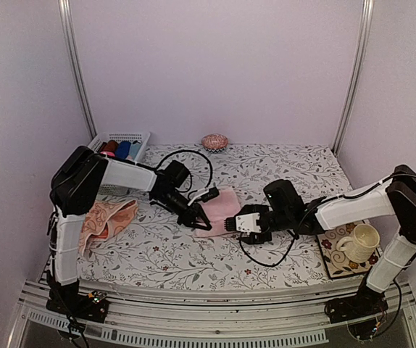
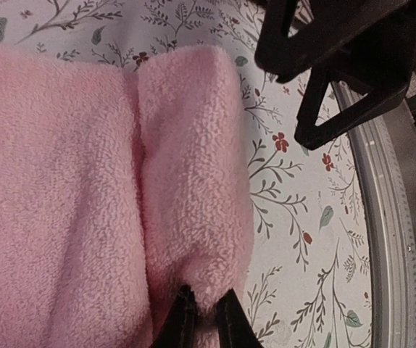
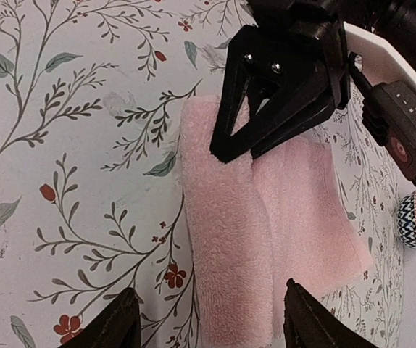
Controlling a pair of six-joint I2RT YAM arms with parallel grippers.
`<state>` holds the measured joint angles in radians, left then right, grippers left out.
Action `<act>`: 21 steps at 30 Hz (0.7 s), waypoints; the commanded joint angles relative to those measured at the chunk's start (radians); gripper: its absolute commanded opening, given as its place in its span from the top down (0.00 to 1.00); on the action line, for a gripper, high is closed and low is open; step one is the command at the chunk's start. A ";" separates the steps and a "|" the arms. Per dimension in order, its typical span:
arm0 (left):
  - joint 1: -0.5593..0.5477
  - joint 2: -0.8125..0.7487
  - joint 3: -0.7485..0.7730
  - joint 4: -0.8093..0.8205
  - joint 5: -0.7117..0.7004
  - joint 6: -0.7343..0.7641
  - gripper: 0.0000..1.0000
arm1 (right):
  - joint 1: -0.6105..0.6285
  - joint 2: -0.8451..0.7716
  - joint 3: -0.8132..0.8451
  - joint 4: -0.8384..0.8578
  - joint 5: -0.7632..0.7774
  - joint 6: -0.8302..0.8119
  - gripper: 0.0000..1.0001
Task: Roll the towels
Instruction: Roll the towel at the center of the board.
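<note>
Your left fingers (image 2: 206, 310) pinch the rolled edge of the pink towel (image 1: 221, 206) in the middle of the desk (image 1: 288, 170). Your right fingers (image 1: 230, 224) are spread wide at the roll's other end. The peach towel (image 1: 108, 220) lies crumpled at the left. The marks on the black box (image 3: 404, 138) are too tiny to read.

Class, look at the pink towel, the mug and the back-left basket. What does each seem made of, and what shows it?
The pink towel: soft terry-like cloth, matte; fuzzy looped pile shows up close. The mug: probably glazed ceramic; smooth cream surface, thick handle. The basket: likely white plastic; thin lattice walls.
</note>
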<state>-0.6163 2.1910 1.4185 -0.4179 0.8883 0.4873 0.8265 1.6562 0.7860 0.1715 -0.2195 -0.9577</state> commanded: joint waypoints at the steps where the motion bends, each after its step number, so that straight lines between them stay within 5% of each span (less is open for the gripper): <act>1: 0.035 0.077 0.063 -0.106 0.055 -0.052 0.91 | 0.014 0.046 -0.008 0.105 0.033 -0.073 0.32; 21: 0.055 0.160 0.133 -0.174 0.072 -0.057 0.93 | 0.023 0.222 0.079 0.140 0.137 -0.061 0.40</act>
<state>-0.5770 2.3066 1.5501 -0.5552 1.0161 0.4294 0.8402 1.8408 0.8345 0.3016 -0.1215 -1.0363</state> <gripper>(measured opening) 0.075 0.611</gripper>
